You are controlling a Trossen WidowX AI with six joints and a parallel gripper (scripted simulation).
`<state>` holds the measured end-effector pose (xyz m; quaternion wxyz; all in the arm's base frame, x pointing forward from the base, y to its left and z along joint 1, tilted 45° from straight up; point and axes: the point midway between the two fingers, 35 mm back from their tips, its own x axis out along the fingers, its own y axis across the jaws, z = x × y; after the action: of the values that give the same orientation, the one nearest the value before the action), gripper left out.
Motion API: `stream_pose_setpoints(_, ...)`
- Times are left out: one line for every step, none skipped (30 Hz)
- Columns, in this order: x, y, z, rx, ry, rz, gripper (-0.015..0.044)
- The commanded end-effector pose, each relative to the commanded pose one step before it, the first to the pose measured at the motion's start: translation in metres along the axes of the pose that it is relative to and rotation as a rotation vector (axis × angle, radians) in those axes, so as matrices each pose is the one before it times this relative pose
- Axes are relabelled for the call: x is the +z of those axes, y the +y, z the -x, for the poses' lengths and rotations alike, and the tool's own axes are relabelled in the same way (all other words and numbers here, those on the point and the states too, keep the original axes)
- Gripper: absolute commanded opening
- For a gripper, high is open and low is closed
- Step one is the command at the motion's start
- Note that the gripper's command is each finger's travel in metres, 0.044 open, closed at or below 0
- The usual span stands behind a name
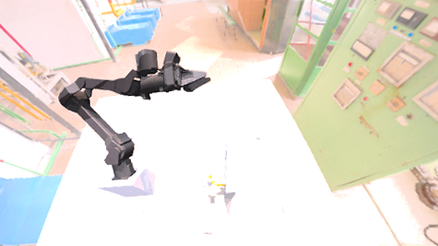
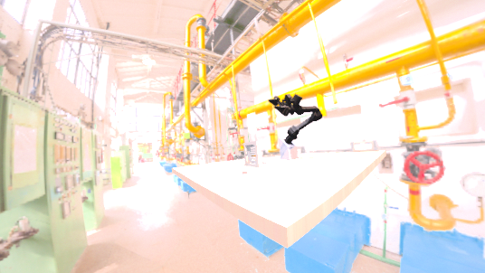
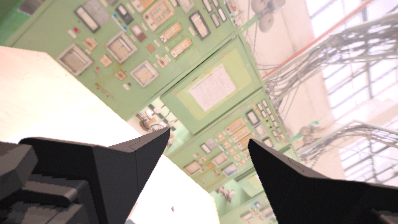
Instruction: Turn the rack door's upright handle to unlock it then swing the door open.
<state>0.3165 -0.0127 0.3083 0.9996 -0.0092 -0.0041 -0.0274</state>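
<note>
Claw [image 1: 207, 77] [image 2: 272, 103] [image 3: 209, 136]: fingers spread apart, raised above table level. Pale table [image 1: 270, 165] [image 2: 280, 194] supports black arm [image 1: 96, 119] [image 2: 308, 119] on pedestal [image 1: 148, 180] [image 2: 290, 153]. Small rack [image 1: 217, 200] [image 2: 252, 155] upright on table, near pedestal, well apart from claw; handle's turn indistinct.

Rack [image 1: 230, 195] [image 2: 255, 156]: small, pale grey, upright on the bench [image 1: 180, 134] [image 2: 280, 190], dark slot-like marks up one face. Set in from the edges; exterior view puts it nearer the bench's left corner than its front corner. From above, 1 thin upright edge, yellow bits beside it. Door angle, handle turn: too small and washed out to tell.
</note>
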Motion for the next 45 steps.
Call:
stream_pose_setpoints(-0.00076, 0.00000, -0.00058, 0.00076, 0.00436, 0.0012, 0.0374)
stream_pose_setpoints(-0.00227, -0.00002, -0.00174, 0.00232, 0.01309, 0.0034, 0.0348)
stream_pose_setpoints(-0.00378, -0.00004, -0.00288, 0.00396, 0.02180, 0.0055, 0.0321)
stream_pose_setpoints(-0.00452, -0.00007, -0.00345, 0.00491, 0.02614, 0.0063, 0.0295)
stream_pose_setpoints(-0.00449, -0.00009, -0.00345, 0.00508, 0.02611, 0.0059, 0.0282)
stream_pose_setpoints(-0.00446, -0.00011, -0.00345, 0.00525, 0.02607, 0.0056, 0.0282)
stream_pose_setpoints(-0.00443, -0.00013, -0.00345, 0.00543, 0.02603, 0.0052, 0.0282)
stream_pose_setpoints(-0.00440, -0.00015, -0.00345, 0.00561, 0.02598, 0.0048, 0.0282)
stream_pose_setpoints(-0.00436, -0.00017, -0.00344, 0.00579, 0.02593, 0.0045, 0.0282)
stream_pose_setpoints(-0.00433, -0.00018, -0.00344, 0.00598, 0.02587, 0.0041, 0.0282)
stream_pose_setpoints(-0.00430, -0.00020, -0.00343, 0.00617, 0.02580, 0.0038, 0.0282)
stream_pose_setpoints(-0.00426, -0.00022, -0.00343, 0.00636, 0.02573, 0.0034, 0.0282)
stream_pose_setpoints(-0.00423, -0.00024, -0.00342, 0.00655, 0.02565, 0.0030, 0.0282)
stream_pose_setpoints(-0.00419, -0.00026, -0.00341, 0.00674, 0.02556, 0.0027, 0.0282)
stream_pose_setpoints(-0.00415, -0.00028, -0.00340, 0.00694, 0.02547, 0.0023, 0.0282)
stream_pose_setpoints(-0.00412, -0.00030, -0.00339, 0.00714, 0.02538, 0.0020, 0.0282)
stream_pose_setpoints(-0.00408, -0.00031, -0.00338, 0.00734, 0.02527, 0.0016, 0.0282)
stream_pose_setpoints(-0.00404, -0.00033, -0.00337, 0.00754, 0.02517, 0.0013, 0.0282)
stream_pose_setpoints(-0.00400, -0.00035, -0.00335, 0.00774, 0.02505, 0.0009, 0.0282)
stream_pose_setpoints(-0.00396, -0.00037, -0.00334, 0.00795, 0.02493, 0.0006, 0.0282)
stream_pose_setpoints(-0.00392, -0.00039, -0.00332, 0.00815, 0.02480, 0.0002, 0.0282)
stream_pose_setpoints(-0.00388, -0.00040, -0.00331, 0.00836, 0.02467, -0.0001, 0.0282)
stream_pose_setpoints(-0.00383, -0.00042, -0.00329, 0.00857, 0.02454, -0.0005, 0.0282)
stream_pose_setpoints(-0.00379, -0.00044, -0.00327, 0.00877, 0.02439, -0.0008, 0.0282)
stream_pose_setpoints(-0.00375, -0.00046, -0.00325, 0.00898, 0.02424, -0.0011, 0.0282)
stream_pose_setpoints(-0.00370, -0.00047, -0.00323, 0.00919, 0.02409, -0.0015, 0.0282)
stream_pose_setpoints(-0.00366, -0.00049, -0.00321, 0.00941, 0.02393, -0.0018, 0.0282)
stream_pose_setpoints(-0.00361, -0.00051, -0.00319, 0.00962, 0.02376, -0.0021, 0.0282)
stream_pose_setpoints(-0.00357, -0.00053, -0.00317, 0.00983, 0.02359, -0.0024, 0.0282)
stream_pose_setpoints(-0.00352, -0.00054, -0.00314, 0.01004, 0.02341, -0.0028, 0.0282)
stream_pose_setpoints(-0.00347, -0.00056, -0.00312, 0.01025, 0.02323, -0.0031, 0.0282)
stream_pose_setpoints(-0.00343, -0.00058, -0.00309, 0.01046, 0.02304, -0.0034, 0.0282)
stream_pose_setpoints(-0.00338, -0.00059, -0.00306, 0.01067, 0.02285, -0.0037, 0.0282)
stream_pose_setpoints(-0.00333, -0.00061, -0.00304, 0.01088, 0.02265, -0.0040, 0.0282)
stream_pose_setpoints(-0.00328, -0.00062, -0.00301, 0.01109, 0.02245, -0.0043, 0.0282)
stream_pose_setpoints(-0.00323, -0.00064, -0.00298, 0.01130, 0.02224, -0.0046, 0.0282)
stream_pose_setpoints(-0.00318, -0.00066, -0.00295, 0.01151, 0.02203, -0.0049, 0.0282)
stream_pose_setpoints(-0.00313, -0.00067, -0.00292, 0.01172, 0.02181, -0.0052, 0.0282)
stream_pose_setpoints(-0.00308, -0.00069, -0.00288, 0.01193, 0.02159, -0.0055, 0.0282)
stream_pose_setpoints(-0.00303, -0.00070, -0.00285, 0.01213, 0.02136, -0.0058, 0.0282)
stream_pose_setpoints(-0.00297, -0.00072, -0.00281, 0.01234, 0.02113, -0.0061, 0.0282)
stream_pose_setpoints(-0.00292, -0.00073, -0.00278, 0.01254, 0.02089, -0.0063, 0.0282)
stream_pose_setpoints(-0.00287, -0.00075, -0.00274, 0.01275, 0.02065, -0.0066, 0.0282)
stream_pose_setpoints(-0.00281, -0.00076, -0.00270, 0.01295, 0.02041, -0.0069, 0.0282)
stream_pose_setpoints(-0.00276, -0.00077, -0.00267, 0.01315, 0.02016, -0.0071, 0.0282)
